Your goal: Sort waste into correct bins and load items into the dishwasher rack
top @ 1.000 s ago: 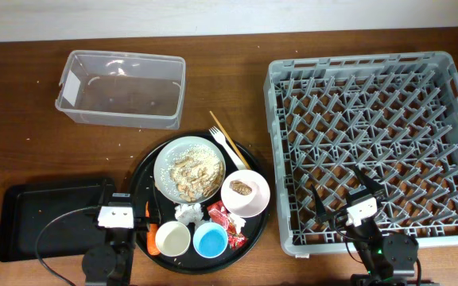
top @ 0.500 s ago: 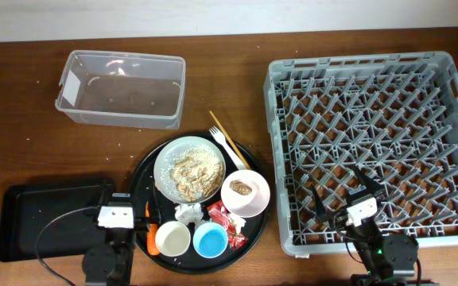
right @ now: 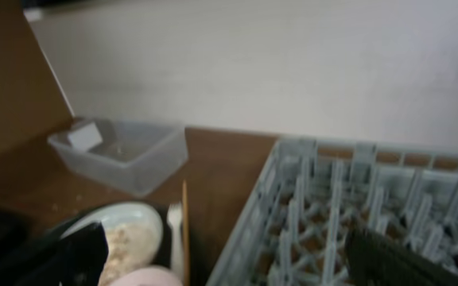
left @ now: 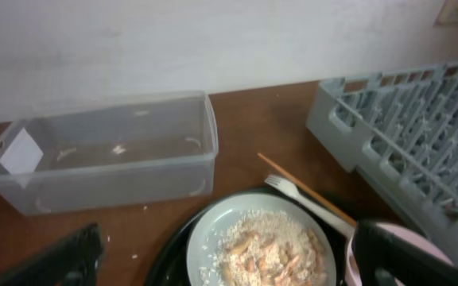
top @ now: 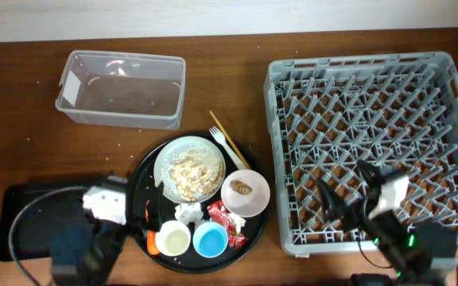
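Note:
The pale grey plate (top: 189, 168) with beige rice scraps sits on a round black tray (top: 145, 171). Also on that tray are the pinkish bowl (top: 245, 193) with a brown lump, white cup (top: 173, 238), blue cup (top: 211, 239), tissue (top: 188, 212), red wrapper (top: 227, 217) and carrot piece (top: 151, 242). The fork (top: 229, 147) and chopsticks (top: 223, 131) lie at its far edge. My left gripper (top: 143, 199) (left: 229, 262) is open above the tray's left side, facing the plate (left: 261, 246). My right gripper (top: 352, 191) (right: 229, 266) is open and empty above the rack's near edge (top: 376, 103).
The clear tub (top: 122, 89) stands at the far left, also seen in the left wrist view (left: 110, 151). The shallow black tray (top: 22, 214) lies at the near left, partly under my left arm. The rack (right: 348, 214) fills the right side.
Both arms have risen from their low rest at the front edge. Neither arm shifted much sideways. No object has moved.

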Tool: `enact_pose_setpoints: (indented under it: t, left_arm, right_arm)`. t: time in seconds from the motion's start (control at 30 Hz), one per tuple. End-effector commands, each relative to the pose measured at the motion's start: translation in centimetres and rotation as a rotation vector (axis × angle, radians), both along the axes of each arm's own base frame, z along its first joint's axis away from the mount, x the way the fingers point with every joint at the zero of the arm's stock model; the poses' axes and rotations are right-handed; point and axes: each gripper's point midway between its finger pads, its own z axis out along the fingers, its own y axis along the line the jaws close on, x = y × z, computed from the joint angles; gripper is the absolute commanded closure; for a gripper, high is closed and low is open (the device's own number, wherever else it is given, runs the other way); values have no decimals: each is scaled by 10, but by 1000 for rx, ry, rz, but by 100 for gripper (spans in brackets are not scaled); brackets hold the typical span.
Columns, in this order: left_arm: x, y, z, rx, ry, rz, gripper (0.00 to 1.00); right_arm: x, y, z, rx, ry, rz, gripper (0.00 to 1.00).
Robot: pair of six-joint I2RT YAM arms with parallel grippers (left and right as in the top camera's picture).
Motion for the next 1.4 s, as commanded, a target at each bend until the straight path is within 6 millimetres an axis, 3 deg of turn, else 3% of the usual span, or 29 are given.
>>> enact_pose_setpoints:
  t: [0.0, 0.07, 0.2, 0.23, 0.3, 0.33, 0.47, 0.53, 0.63, 0.67, 0.73, 0.77, 0.8, 0.9, 0.93, 0.97, 1.0, 1.03, 1.07, 1.13, 1.2, 1.27, 1.33, 1.37]
  left_arm:
    - [24, -14, 30, -40, 220, -61, 1]
    - [42, -24, 37, -64, 403, -104, 1]
    - [52, -32, 11, -96, 591, -131, 1]
    - [44, -31, 2, -98, 646, -126, 1]
    - [9, -11, -28, -125, 893, 74, 1]
    - [-20, -5, -50, -143, 1049, 171, 20]
    - [-79, -25, -127, -117, 1335, 241, 25]
    - [-99, -16, -162, -52, 1386, 377, 38]
    - [-98, -8, -190, -67, 1358, 473, 63]
    - [-94, -5, -192, -58, 1334, 479, 64]
    - [-88, -5, -193, -62, 1307, 479, 87]
    - [-84, -8, -189, -76, 1300, 469, 99]
    - [-70, -14, -170, -104, 1264, 449, 99]
    - [-5, -33, -78, -133, 993, 277, 99]
    - [13, -43, -56, -129, 892, 170, 99]
    - [37, -76, -25, -114, 714, -113, 99]
    - [55, -99, -6, -143, 597, -257, 100]
    - [59, -130, 9, -202, 531, -465, 99]
    - [56, -163, 30, -313, 472, -698, 99]
    - [56, -189, 52, -452, 428, -913, 100]
    - [44, -205, 85, -603, 399, -1189, 100]
    - [26, -215, 100, -619, 380, -1373, 100]
    - [12, -223, 109, -599, 350, -1463, 100]
    - [5, -227, 112, -586, 334, -1500, 99]
  right_arm:
    - [18, 0, 33, 36, 182, -2, 2]
    - [37, 4, 43, 57, 381, 24, 2]
    - [46, 7, 12, 79, 643, 43, 2]
    - [41, 7, 6, 67, 671, 48, 2]
    - [29, 1, -6, 49, 747, 14, 2]
    - [27, 1, -8, 52, 762, 11, 2]
    - [23, 2, -11, 54, 783, 12, 2]
    - [23, 2, -11, 54, 782, 12, 2]
    - [23, 2, -11, 54, 782, 12, 2]
    - [23, 2, -11, 54, 782, 12, 2]
    - [23, 2, -11, 54, 782, 12, 2]
    - [23, 1, -11, 53, 782, 11, 2]
    - [26, -9, -15, 12, 781, -47, 2]
    - [30, -17, -16, -17, 769, -88, 2]
    - [29, -14, -14, -5, 768, -70, 2]
    - [27, -1, -6, 33, 750, 6, 2]
    - [21, 26, 13, 102, 695, 188, 1]
    - [14, 45, 29, 163, 652, 323, 9]
    - [13, 46, 30, 137, 626, 351, 9]
    - [-1, 68, 55, 154, 482, 578, 9]
    - [-5, 79, 79, 194, 361, 704, 8]
    - [-10, 86, 100, 215, 249, 807, 7]
    - [-15, 90, 114, 227, 172, 877, 5]
    - [-22, 92, 130, 236, 81, 963, 4]
